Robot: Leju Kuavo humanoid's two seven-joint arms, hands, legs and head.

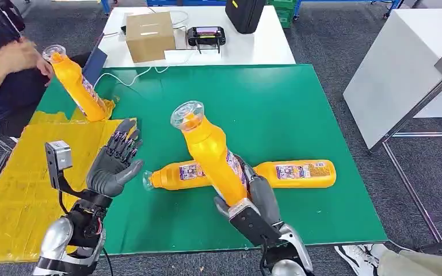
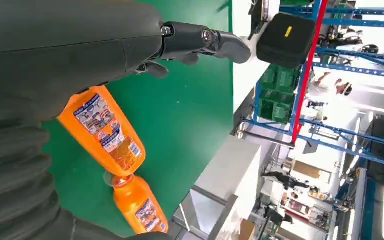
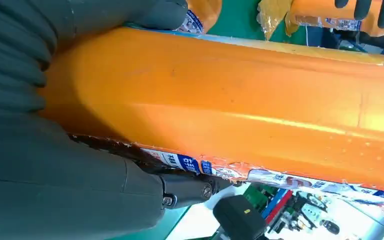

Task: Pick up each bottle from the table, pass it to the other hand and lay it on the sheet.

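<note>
The green table (image 1: 299, 103) takes up most of the head view, its near edge partly covered by both arms; beside it on the robot's left lies the yellow sheet (image 1: 23, 172), crumpled, cut off by the picture's lower left corner; behind stands a white table (image 1: 253, 46) carrying a cardboard box (image 1: 149, 35), a black controller (image 1: 205, 36) and a black case (image 1: 244, 12) cut off at the top; a second white table (image 1: 403, 69) runs out of frame on the right.

Four orange bottles can be counted; two lie on the green table, the left lying bottle (image 1: 177, 175) and the right lying bottle (image 1: 296, 173), their inner ends hidden behind the held bottle (image 1: 210, 150); a fourth bottle (image 1: 79, 85) stands tilted at the sheet's far edge beside a person's hand (image 1: 26, 56), the person cut off at the left edge.

The right hand (image 1: 252, 198) grips the held bottle by its lower body, cap up and leaning toward the left; its fingers are mostly hidden behind the bottle; the right wrist view shows orange plastic pressed against the palm.

The left hand (image 1: 117, 161) is raised over the sheet's right edge, palm facing the held bottle, fingers spread and holding nothing, apart from the bottle.
</note>
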